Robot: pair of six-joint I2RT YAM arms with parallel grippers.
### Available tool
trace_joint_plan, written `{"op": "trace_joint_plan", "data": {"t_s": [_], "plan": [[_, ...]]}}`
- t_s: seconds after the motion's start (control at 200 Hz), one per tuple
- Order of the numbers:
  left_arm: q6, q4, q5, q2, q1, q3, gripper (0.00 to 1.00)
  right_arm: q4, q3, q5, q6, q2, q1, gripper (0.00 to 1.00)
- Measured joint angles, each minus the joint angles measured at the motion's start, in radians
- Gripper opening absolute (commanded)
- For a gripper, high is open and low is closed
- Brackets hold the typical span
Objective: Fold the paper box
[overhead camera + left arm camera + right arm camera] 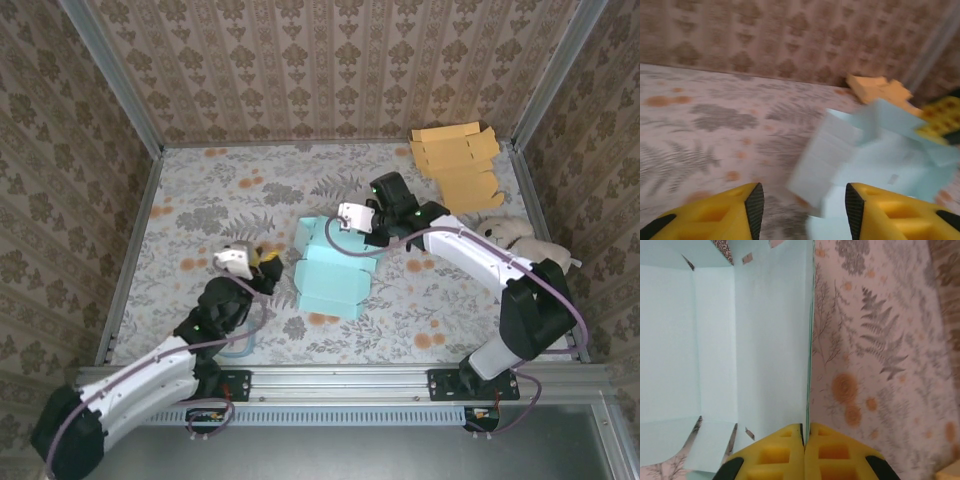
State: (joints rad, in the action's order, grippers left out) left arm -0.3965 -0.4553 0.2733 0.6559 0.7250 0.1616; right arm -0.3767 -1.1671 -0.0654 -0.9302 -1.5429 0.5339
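Observation:
The light blue paper box (330, 275) lies partly folded in the middle of the table, its flaps spread out. My right gripper (368, 238) is at the box's far right side. In the right wrist view it (804, 432) is shut on the thin upright edge of a box wall (765, 340). My left gripper (266, 260) sits just left of the box. Its yellow fingers stand open (805, 205) with nothing between them, and a blurred flap of the box (875, 150) lies just ahead of them.
A flat orange cardboard box blank (455, 160) lies at the far right corner, also seen past the blue box (880, 87). A beige plush toy (515, 235) rests by the right wall. Patterned walls enclose the floral table (200, 210).

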Motion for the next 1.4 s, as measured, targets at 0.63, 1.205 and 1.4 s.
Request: {"op": "trace_joint_plan", "data": {"t_s": [0.63, 1.205, 1.4], "plan": [[0.055, -0.105, -0.187, 0.2, -0.042, -0.079, 0.9, 0.328, 0.164, 0.258, -0.197, -0.015, 0.127, 0.0], [0.129, -0.345, 0.006, 0.71, -0.027, 0.14, 0.94, 0.307, 0.149, 0.243, -0.182, -0.031, 0.114, 0.0], [0.109, -0.307, 0.095, 0.634, -0.098, 0.106, 0.94, 0.298, 0.149, 0.232, -0.165, -0.031, 0.089, 0.0]]}}
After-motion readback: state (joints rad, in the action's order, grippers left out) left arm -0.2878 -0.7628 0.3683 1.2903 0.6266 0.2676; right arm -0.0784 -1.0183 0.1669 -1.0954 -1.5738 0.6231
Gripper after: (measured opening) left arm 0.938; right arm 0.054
